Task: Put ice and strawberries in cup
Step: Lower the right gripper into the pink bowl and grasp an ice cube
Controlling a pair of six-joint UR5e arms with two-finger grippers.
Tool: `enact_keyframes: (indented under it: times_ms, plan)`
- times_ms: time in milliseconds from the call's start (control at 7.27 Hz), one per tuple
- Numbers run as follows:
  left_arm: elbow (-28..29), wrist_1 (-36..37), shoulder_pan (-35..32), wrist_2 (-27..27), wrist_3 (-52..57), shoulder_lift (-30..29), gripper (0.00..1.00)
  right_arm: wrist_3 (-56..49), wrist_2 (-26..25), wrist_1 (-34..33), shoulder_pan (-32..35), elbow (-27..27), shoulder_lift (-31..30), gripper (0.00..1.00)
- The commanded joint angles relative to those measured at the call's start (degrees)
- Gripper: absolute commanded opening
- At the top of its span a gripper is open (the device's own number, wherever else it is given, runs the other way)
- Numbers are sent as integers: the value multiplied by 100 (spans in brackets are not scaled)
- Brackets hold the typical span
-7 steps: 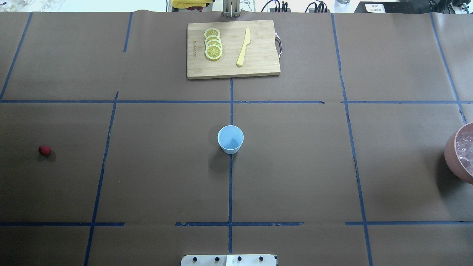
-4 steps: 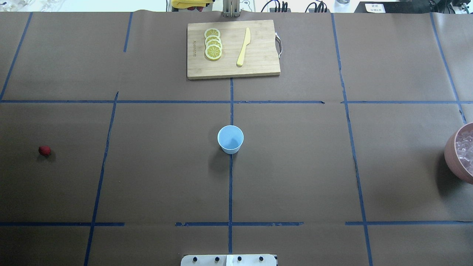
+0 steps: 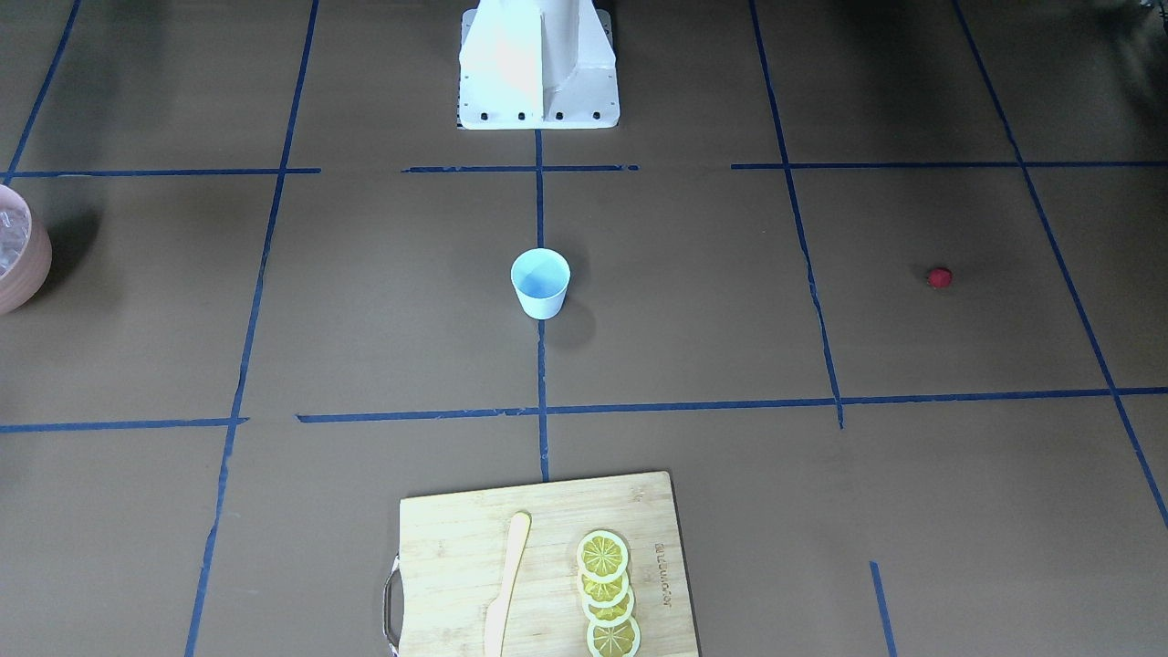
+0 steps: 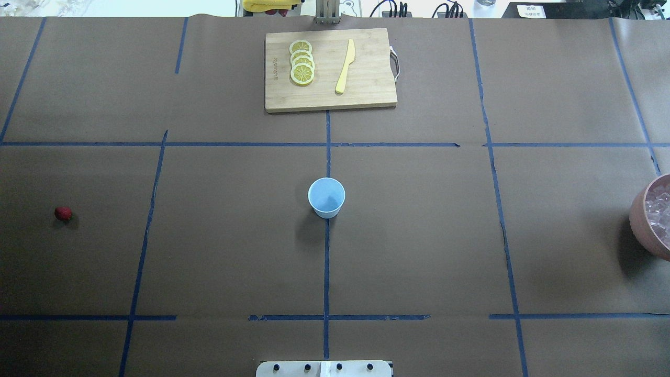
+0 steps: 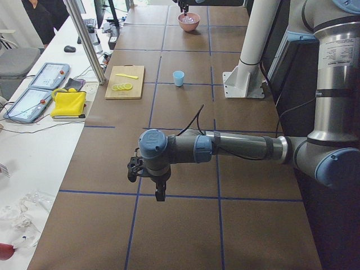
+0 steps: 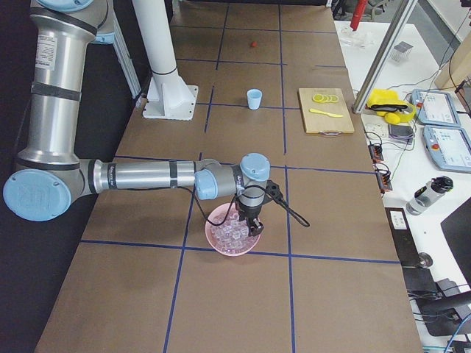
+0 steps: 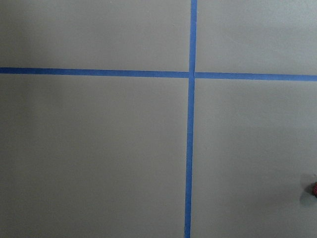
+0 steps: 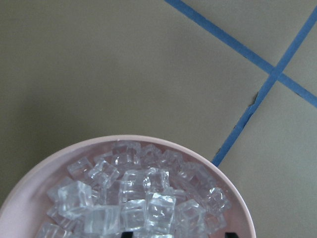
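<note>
The pale-blue cup (image 4: pixel 326 197) stands upright and empty at the table's middle; it also shows in the front view (image 3: pixel 540 283). The tiny red strawberry (image 4: pixel 63 212) lies alone far on my left and peeks in at the left wrist view's right edge (image 7: pixel 314 188). Ice cubes (image 8: pixel 138 198) fill a pink bowl (image 4: pixel 639 220) at the far right. My right gripper (image 6: pixel 254 229) hangs over the bowl; its dark fingertips (image 8: pixel 126 233) sit wide apart over the ice, open. My left gripper (image 5: pixel 160 194) hangs above the table near a tape crossing; I cannot tell whether it is open.
A wooden cutting board (image 4: pixel 366 94) with several lemon slices (image 4: pixel 302 63) and a yellow knife (image 4: pixel 345 67) lies at the far middle. Blue tape lines grid the brown table cover. The robot's white base (image 3: pixel 538 64) stands on the near side of the cup.
</note>
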Motion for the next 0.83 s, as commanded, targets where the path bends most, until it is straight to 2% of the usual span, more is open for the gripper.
enact_keyframes:
  times_ms: [0,688]
  plan:
    - [-9,-16,-3,0,-7,-7,100,22,10,13,-151,-106,10,68]
    - [-9,-16,-3,-9,-24,-7,100,-31,-7,13,-327,-141,18,66]
